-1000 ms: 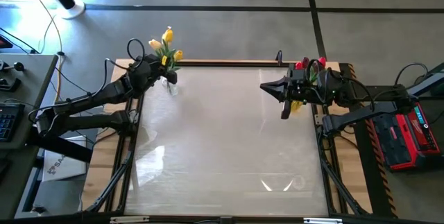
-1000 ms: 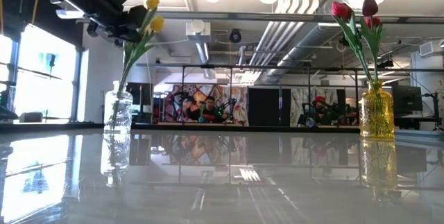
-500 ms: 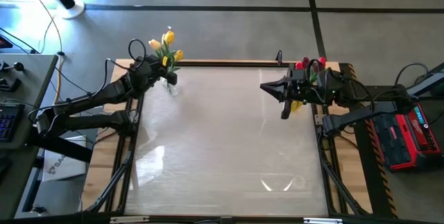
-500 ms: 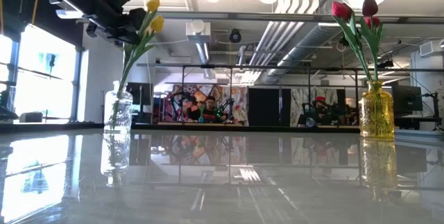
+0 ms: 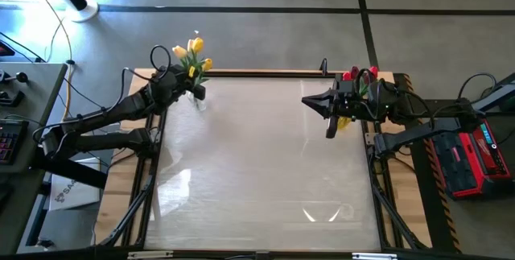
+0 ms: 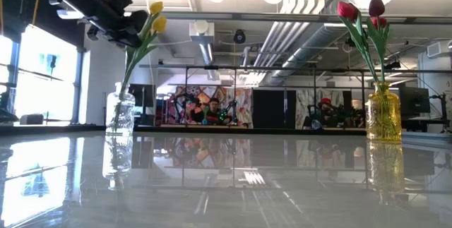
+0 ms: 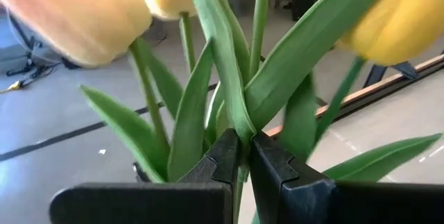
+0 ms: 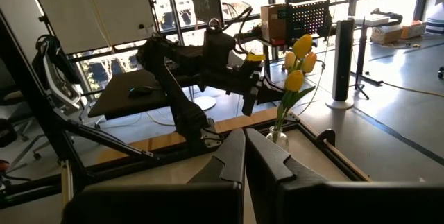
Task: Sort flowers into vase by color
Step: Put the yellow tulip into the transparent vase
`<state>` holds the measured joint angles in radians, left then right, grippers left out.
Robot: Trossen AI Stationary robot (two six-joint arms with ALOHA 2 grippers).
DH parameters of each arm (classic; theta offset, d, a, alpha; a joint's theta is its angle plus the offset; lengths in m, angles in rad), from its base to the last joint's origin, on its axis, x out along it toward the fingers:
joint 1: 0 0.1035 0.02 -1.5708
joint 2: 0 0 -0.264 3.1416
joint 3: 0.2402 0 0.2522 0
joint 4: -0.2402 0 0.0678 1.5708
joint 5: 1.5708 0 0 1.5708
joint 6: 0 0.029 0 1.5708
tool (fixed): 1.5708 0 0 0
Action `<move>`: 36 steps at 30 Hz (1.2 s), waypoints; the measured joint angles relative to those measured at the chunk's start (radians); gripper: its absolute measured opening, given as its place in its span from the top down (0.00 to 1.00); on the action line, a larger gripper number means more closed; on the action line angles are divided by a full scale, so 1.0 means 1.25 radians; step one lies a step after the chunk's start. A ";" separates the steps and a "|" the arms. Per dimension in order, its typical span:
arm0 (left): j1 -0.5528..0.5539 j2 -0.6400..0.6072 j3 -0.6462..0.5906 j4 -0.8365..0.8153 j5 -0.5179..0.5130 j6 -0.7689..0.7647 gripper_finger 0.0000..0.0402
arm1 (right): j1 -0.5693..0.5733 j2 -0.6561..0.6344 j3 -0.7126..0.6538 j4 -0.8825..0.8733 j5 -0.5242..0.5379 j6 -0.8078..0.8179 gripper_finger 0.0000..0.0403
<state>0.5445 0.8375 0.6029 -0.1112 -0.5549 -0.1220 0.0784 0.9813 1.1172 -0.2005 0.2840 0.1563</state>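
Note:
Yellow tulips point(image 5: 194, 53) stand in a clear glass vase point(image 6: 120, 113) at the table's far left, their stems reaching down into its neck. My left gripper point(image 7: 243, 156) is shut on one of them just below the heads; the low view shows it point(image 6: 136, 33) above the vase. Red and maroon tulips point(image 6: 361, 13) stand in a yellow glass vase point(image 6: 383, 116) at the far right. My right gripper point(image 5: 306, 101) hangs shut and holds nothing, above the table beside the yellow vase, pointing toward the table's left. My left gripper pinches a thin green stem point(image 7: 242, 138) between its two fingertips, at the point where the long leaves fan out. The fingers come nearly level from the table's left side and lie across the upright stem. The stems run down slanting into the clear vase's neck point(image 6: 124, 87).
The glossy tabletop point(image 5: 257, 171) between the two vases is bare. A wooden rail point(image 5: 265, 73) runs along the far edge. A desk with equipment point(image 5: 16, 107) stands left of the table, and a red case point(image 5: 475, 159) to its right.

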 joint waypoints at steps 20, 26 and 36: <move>0.052 0.000 0.000 -0.082 0.066 0.050 0.74 | 0.000 0.000 0.000 0.000 0.000 0.000 1.00; 0.057 0.002 -0.046 -0.098 0.076 0.047 0.73 | 0.000 0.000 0.000 0.000 0.000 0.000 1.00; 0.057 -0.001 -0.056 -0.080 0.086 0.037 0.72 | 0.000 0.000 0.000 0.000 0.000 0.000 1.00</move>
<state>0.6159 0.8368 0.5323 -0.2113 -0.4469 -0.0753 0.0784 0.9813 1.1172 -0.2005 0.2840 0.1566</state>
